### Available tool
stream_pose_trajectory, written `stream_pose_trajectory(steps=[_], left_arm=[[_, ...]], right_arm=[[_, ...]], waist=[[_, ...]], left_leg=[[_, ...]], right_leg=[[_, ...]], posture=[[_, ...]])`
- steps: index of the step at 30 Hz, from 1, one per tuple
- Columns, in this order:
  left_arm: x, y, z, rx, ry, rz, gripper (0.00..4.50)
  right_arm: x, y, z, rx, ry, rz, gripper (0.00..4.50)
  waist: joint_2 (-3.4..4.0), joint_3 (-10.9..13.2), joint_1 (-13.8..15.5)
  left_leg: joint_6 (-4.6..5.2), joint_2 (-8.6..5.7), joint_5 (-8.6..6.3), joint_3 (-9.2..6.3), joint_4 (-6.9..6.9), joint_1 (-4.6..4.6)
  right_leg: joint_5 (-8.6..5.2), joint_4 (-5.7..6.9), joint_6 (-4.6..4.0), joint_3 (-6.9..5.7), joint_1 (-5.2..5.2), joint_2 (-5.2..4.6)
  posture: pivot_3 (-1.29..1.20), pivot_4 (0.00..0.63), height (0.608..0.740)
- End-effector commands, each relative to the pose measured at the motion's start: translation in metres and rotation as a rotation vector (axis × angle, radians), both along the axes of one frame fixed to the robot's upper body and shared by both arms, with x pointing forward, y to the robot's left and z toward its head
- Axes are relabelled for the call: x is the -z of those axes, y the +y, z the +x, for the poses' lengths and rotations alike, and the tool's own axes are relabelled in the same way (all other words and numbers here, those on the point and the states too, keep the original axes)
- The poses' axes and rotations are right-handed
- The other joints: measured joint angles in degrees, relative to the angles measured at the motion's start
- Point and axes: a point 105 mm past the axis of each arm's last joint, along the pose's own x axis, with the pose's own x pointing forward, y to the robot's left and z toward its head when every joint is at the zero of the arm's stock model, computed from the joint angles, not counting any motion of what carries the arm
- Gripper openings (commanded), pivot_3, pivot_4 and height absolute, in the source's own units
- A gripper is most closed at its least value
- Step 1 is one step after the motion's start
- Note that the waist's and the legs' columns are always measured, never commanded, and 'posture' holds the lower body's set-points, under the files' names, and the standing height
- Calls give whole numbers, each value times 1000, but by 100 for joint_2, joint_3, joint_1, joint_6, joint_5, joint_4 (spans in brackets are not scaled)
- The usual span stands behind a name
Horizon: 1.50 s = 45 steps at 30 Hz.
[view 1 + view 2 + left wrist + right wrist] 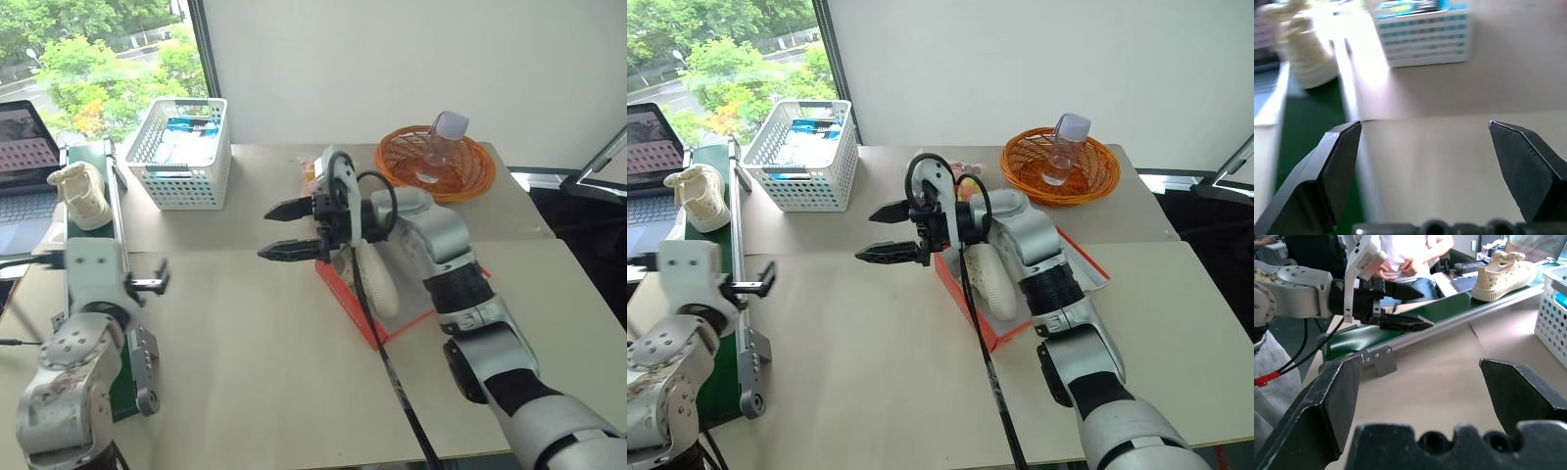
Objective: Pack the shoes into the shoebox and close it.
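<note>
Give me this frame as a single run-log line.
left tool: open, empty | right tool: open, empty | one shoe in shoebox | other shoe on green belt | lid open

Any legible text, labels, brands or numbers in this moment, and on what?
No text can be read.
Blue packet in the white mesh basket: print too small to read.
Laptop screen: content blurred, unreadable.
Shoebox: no lettering visible.

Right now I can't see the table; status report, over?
Left gripper open, empty. Right gripper open, empty. One shoe in shoebox; other shoe on green belt. Nothing blocking.
</note>
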Motion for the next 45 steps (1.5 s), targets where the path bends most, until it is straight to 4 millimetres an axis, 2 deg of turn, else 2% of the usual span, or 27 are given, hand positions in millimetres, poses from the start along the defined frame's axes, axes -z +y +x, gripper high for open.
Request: stream_pose_trajectory(steps=[1, 5, 9, 14, 18, 21, 25, 26, 30, 33, 35, 38, 45], left_arm=[[-11, 22, -18, -165, -68, 26, 4440], [-8, 40, -28, -269, -79, 3, 4440], [-8, 51, -23, -291, -89, -11, 4440], [2, 53, -9, -279, -82, -53, 4440], [16, 45, 7, -237, -63, -106, 4440], [24, 42, 12, -223, -42, -131, 4440], [44, 41, 15, -237, -9, -259, 4440], [47, 41, 15, -245, -7, -291, 3931], [55, 43, 14, -278, -10, -376, 2670], [54, 42, 14, -296, -27, -413, 2027], [47, 39, 17, -284, -46, -389, 1479], [17, 30, 27, -211, -131, -294, 1479], [-12, 17, 36, -133, -182, -155, 1479]], right_arm=[[-4, 9, -5, -71, -80, -14, 4500], [3, 13, -3, -82, -103, -44, 4500], [4, 15, -3, -82, -113, -44, 4500], [3, 10, -2, -54, -114, -41, 4500], [0, 4, -2, -35, -119, -45, 4500], [-2, 0, -1, -19, -127, -50, 4500], [-4, -3, 1, 1, -138, -54, 4500], [-4, -3, 1, 4, -139, -54, 4500], [-5, -5, 2, 19, -140, -56, 4500], [-6, -6, 4, 30, -141, -60, 4500], [-6, -7, 5, 34, -142, -63, 4500], [-7, -7, 5, 35, -138, -62, 4500], [-7, -8, 6, 44, -144, -66, 4500]], waist=[[-1, -1, 4], [-10, -6, 12], [-13, -8, 12], [-16, -10, 6], [-17, -10, 7], [-18, -11, 8], [-18, -12, 8], [-18, -12, 9], [-15, -14, 26], [-14, -14, 25], [-13, -15, 17], [-14, -15, 47], [-18, -15, 56]], left_leg=[[-1, 0, 0, 0, 0, 0], [-3, 1, 1, -1, 1, 0], [-5, 1, 1, -1, 0, 0], [-5, 2, 1, 0, 0, 0], [-6, 2, 0, 0, -2, 0], [-6, 2, 0, 1, -1, 0], [-6, 3, 1, 1, -2, 0], [-6, 3, 1, 1, -2, 0], [-7, 2, 1, -1, -2, 12], [-13, 2, -2, 2, -3, 36], [-26, 2, -10, 3, -5, 49], [-25, 1, -9, 2, -6, 49], [-25, 2, -8, 1, -7, 31]], right_leg=[[0, 0, -1, -1, 0, 0], [3, 1, -4, -4, 0, -1], [3, 1, -6, -5, 0, -2], [4, 0, -6, -6, 0, -2], [5, 1, -7, -7, -2, -3], [6, 0, -8, -7, -2, -4], [6, 1, -9, -8, -2, -4], [6, 1, -9, -8, -2, -4], [7, 6, -12, -11, 6, -4], [7, 5, -12, -9, 25, -5], [7, 5, -13, -9, 35, -5], [6, 4, -14, -10, 36, -4], [6, -2, -13, -11, 25, -5]], posture=[[0, 150, 740], [0, 150, 740], [0, 150, 740], [0, 150, 740], [0, 150, 740], [0, 150, 740], [0, 150, 740], [0, 150, 740], [0, 150, 740], [0, 150, 740], [0, 150, 740], [0, 150, 740], [0, 150, 740]])
